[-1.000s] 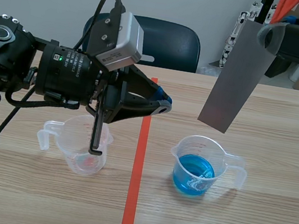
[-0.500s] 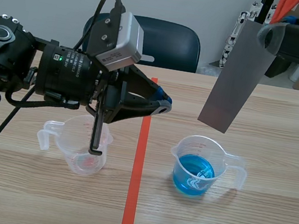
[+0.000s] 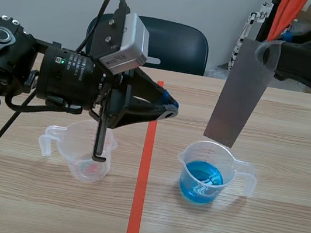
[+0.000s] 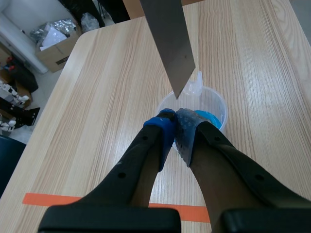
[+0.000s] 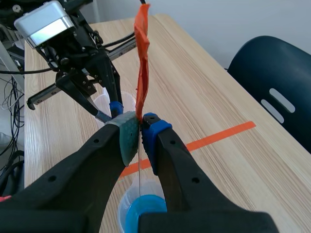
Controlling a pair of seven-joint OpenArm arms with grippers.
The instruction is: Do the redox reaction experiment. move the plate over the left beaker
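As the right end effector [image 3: 267,51] lowers, plate [image 3: 239,94] nearer blue-liquid beaker [image 3: 205,173]

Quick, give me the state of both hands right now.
Left hand: closed, holding nothing.
Right hand: closed on the plate.

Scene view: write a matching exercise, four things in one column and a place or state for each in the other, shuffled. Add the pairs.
Things
1. plate
2. beaker right of the tape line
3. left gripper
4. chair

Place or state
A. shut on nothing
B. holds blue liquid
C. hangs from the right gripper
D. behind the table

Pairs: 1-C, 2-B, 3-A, 4-D
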